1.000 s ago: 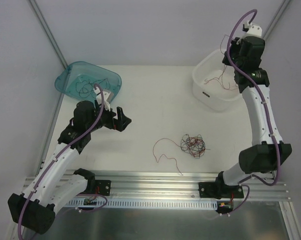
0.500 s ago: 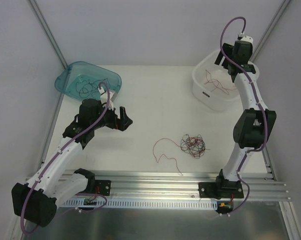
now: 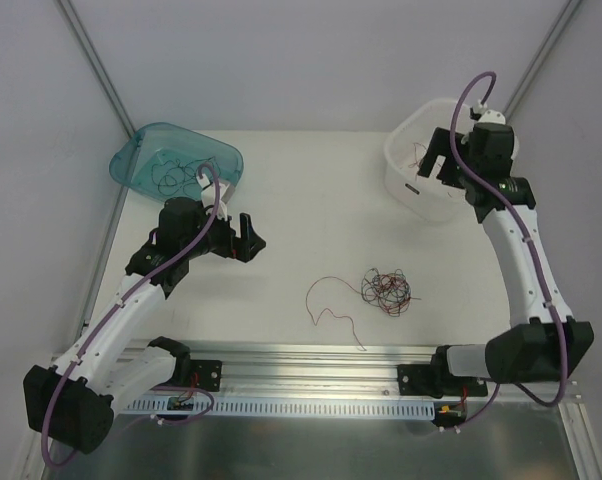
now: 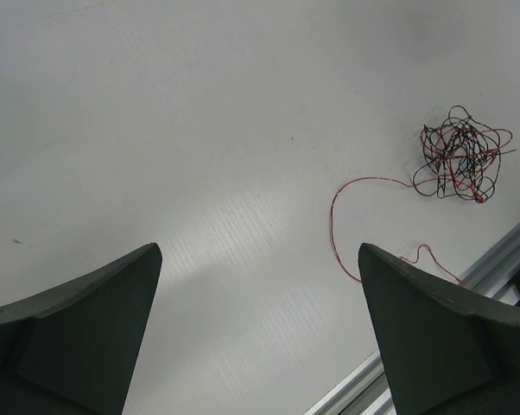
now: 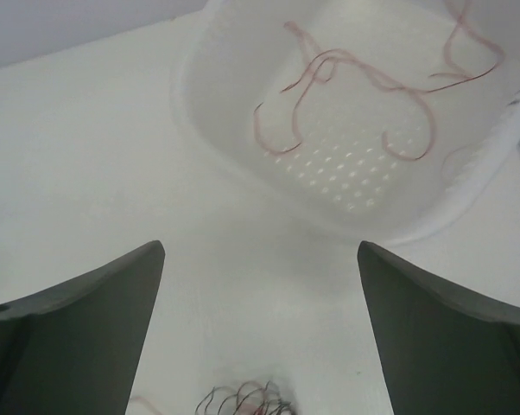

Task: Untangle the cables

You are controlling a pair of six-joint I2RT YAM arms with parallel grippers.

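Observation:
The cables point(image 3: 386, 290) are a wiry ball of thin red and black strands on the white table, right of centre; they also show as the ball point(image 4: 459, 162) and the ball point(image 5: 247, 402). One loose red strand point(image 3: 331, 305) trails left of it, seen as the strand point(image 4: 346, 225). My left gripper point(image 3: 249, 238) hovers open and empty well to the left of the ball; its wrist view shows the left gripper point(image 4: 258, 249) over bare table. My right gripper point(image 3: 433, 163) is open and empty over the white bin's near side, seen as the right gripper point(image 5: 260, 246).
The white perforated bin point(image 3: 401, 172) at the back right holds several red strands point(image 5: 346, 69). A teal bin point(image 3: 141, 160) at the back left holds dark strands point(image 3: 176, 175). An aluminium rail point(image 3: 311, 355) runs along the table's front edge.
The right gripper has gone from shut to open, and red strands now lie in the white bin. That arm swung from the bin's back to its near side. The left arm shifted slightly, then stayed.

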